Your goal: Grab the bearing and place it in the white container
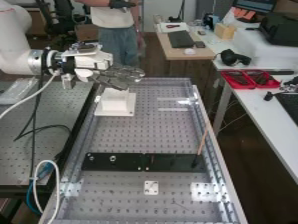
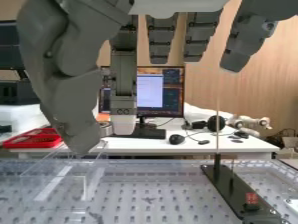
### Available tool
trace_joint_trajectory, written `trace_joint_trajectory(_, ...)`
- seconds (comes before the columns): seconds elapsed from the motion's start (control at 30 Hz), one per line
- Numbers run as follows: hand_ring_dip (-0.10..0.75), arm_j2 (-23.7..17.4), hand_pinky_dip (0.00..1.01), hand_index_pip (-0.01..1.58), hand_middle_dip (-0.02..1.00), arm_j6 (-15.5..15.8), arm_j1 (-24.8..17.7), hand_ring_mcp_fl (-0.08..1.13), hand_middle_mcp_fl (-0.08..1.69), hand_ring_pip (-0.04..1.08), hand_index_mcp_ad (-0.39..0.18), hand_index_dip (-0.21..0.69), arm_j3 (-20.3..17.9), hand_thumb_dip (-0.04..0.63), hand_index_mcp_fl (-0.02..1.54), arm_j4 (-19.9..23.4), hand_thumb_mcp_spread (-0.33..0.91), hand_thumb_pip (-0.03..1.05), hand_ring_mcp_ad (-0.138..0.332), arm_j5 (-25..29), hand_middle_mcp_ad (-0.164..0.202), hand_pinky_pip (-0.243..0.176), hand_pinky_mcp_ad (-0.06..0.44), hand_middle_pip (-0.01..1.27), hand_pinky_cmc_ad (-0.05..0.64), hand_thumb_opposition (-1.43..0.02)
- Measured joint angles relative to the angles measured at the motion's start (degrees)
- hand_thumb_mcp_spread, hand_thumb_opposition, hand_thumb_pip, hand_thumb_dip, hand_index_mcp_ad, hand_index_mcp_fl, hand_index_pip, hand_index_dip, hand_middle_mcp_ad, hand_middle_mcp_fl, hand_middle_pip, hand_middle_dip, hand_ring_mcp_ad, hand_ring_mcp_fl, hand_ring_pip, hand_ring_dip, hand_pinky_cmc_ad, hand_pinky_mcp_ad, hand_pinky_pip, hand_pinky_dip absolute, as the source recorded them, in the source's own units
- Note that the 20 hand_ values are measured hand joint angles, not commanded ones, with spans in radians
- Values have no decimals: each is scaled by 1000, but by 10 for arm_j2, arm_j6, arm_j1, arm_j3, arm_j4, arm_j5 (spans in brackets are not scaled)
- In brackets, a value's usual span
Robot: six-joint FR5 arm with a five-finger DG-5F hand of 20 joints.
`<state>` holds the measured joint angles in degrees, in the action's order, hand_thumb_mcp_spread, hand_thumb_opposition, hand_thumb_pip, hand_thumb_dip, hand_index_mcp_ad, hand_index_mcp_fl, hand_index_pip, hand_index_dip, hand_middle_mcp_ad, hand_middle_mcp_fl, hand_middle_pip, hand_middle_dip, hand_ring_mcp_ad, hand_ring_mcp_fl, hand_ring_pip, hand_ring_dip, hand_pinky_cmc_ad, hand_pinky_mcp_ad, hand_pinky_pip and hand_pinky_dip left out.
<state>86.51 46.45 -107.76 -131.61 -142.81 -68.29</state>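
The hand hangs over the far left end of the perforated bench, its fingers extended and holding nothing. In the wrist view the hand shows loosely straight fingers. A small shiny round part, possibly the bearing, sits on the left part of the black plate, well nearer the camera than the hand. A white block-like object, maybe the container, stands on a white base just below the hand in the high view. Clear box-like walls rise from the bench in the wrist view.
A thin upright rod rises from the black plate's right end. A small white square plate lies near the bench's near end. Red trays are on the side table to the right. Cables hang at the bench's left.
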Motion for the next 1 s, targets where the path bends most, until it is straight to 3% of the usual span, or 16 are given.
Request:
trace_joint_trajectory(0.6,35,-4,176,1346,140,-31,-121,0,-5,98,-112,96,-41,222,412,18,440,527,129,88,45,-75,276,138,363,-843)
trace_joint_trajectory(1.0,35,56,176,1330,138,-53,-168,0,-5,98,-112,99,-47,222,419,63,440,527,122,133,40,-75,278,136,367,-843)
